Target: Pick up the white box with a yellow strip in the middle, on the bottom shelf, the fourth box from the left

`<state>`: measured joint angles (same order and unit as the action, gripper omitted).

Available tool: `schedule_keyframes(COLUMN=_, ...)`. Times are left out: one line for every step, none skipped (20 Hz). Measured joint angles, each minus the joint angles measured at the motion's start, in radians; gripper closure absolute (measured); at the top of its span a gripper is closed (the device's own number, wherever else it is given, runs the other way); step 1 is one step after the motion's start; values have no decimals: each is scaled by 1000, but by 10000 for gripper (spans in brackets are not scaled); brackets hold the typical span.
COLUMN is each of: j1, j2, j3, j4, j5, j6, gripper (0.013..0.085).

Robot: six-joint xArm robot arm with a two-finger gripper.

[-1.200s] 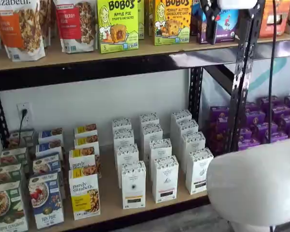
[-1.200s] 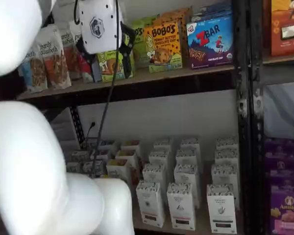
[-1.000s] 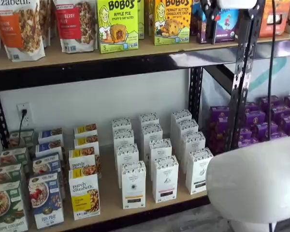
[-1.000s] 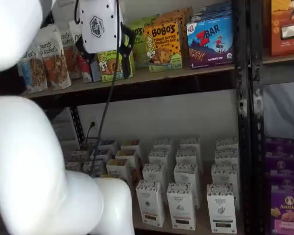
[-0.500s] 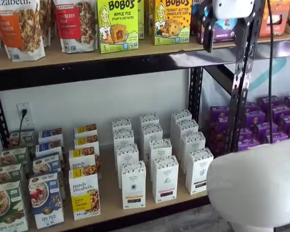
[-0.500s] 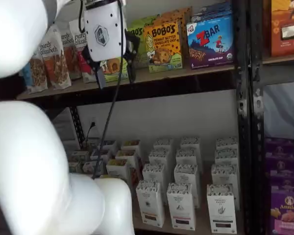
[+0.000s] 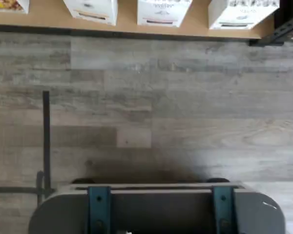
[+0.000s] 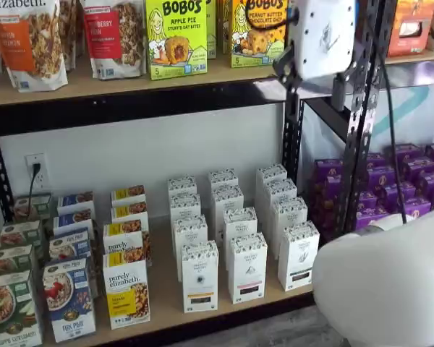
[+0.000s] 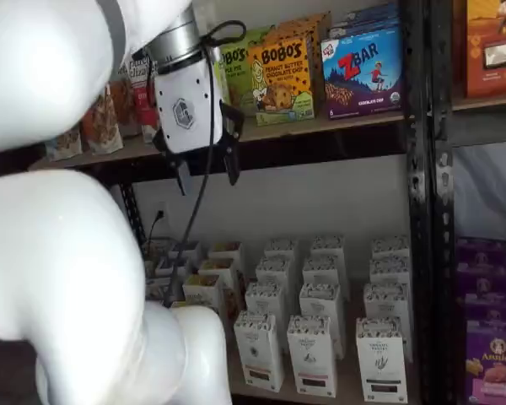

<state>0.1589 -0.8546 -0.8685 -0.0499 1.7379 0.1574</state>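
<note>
The white box (image 8: 200,277) is a tall narrow carton at the front of a row of like cartons on the bottom shelf (image 8: 163,293), right of a purely elizabeth box (image 8: 126,290). It also shows in a shelf view (image 9: 259,350) and, partly, in the wrist view (image 7: 90,7). My gripper (image 9: 208,175) hangs high in front of the upper shelf's edge, far above the cartons, open and empty with a plain gap between its black fingers. It also shows in a shelf view (image 8: 311,85).
The upper shelf (image 8: 116,87) bears granola bags and Bobo's boxes (image 8: 176,36). A black upright (image 8: 293,137) stands right of the white cartons, with purple boxes (image 8: 412,181) beyond. My white arm (image 9: 59,278) fills the foreground. The wrist view shows grey plank floor (image 7: 146,107).
My gripper has come down from the views' top edge to the level of the upper shelf's front edge and tilted a little. The boxes have not moved.
</note>
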Motion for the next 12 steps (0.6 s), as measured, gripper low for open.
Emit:
schedule_keyframes(j1=5, j2=-5, j3=29, j4=11, j5=-33, j6=9, gripper=130)
schedule_keyframes(j1=8, j2=-10, j3=54, j4=26, j5=-64, j6=15, gripper=130)
schedule_keyframes(j1=13, j2=-12, j3=77, j4=39, j5=-93, j6=23, gripper=130)
schedule_keyframes(j1=23, j2=-11, j3=95, j4=42, j5=-113, j6=33, gripper=130)
schedule_keyframes(j1=41, j2=-10, j3=117, j4=36, j5=-138, j6=51, gripper=130)
schedule_keyframes(j1=53, j2=-14, j3=138, j4=33, j5=-166, j6=63, gripper=130)
schedule_keyframes(j1=60, j2=-20, j3=161, j4=36, j5=-196, j6=72, gripper=130)
schedule_keyframes(j1=73, j2=-24, j3=187, j4=35, j5=-231, j6=86, gripper=130)
schedule_keyframes(j1=87, j2=-23, j3=203, j4=25, j5=-252, j6=101, gripper=130)
schedule_keyframes(j1=105, j2=-16, j3=209, j4=3, j5=-258, j6=121, gripper=130)
schedule_keyframes(j1=126, j2=-4, j3=213, j4=-25, j5=-259, j6=144, gripper=130)
schedule_keyframes(j1=144, j2=13, j3=216, j4=-47, j5=-257, j6=164, gripper=130)
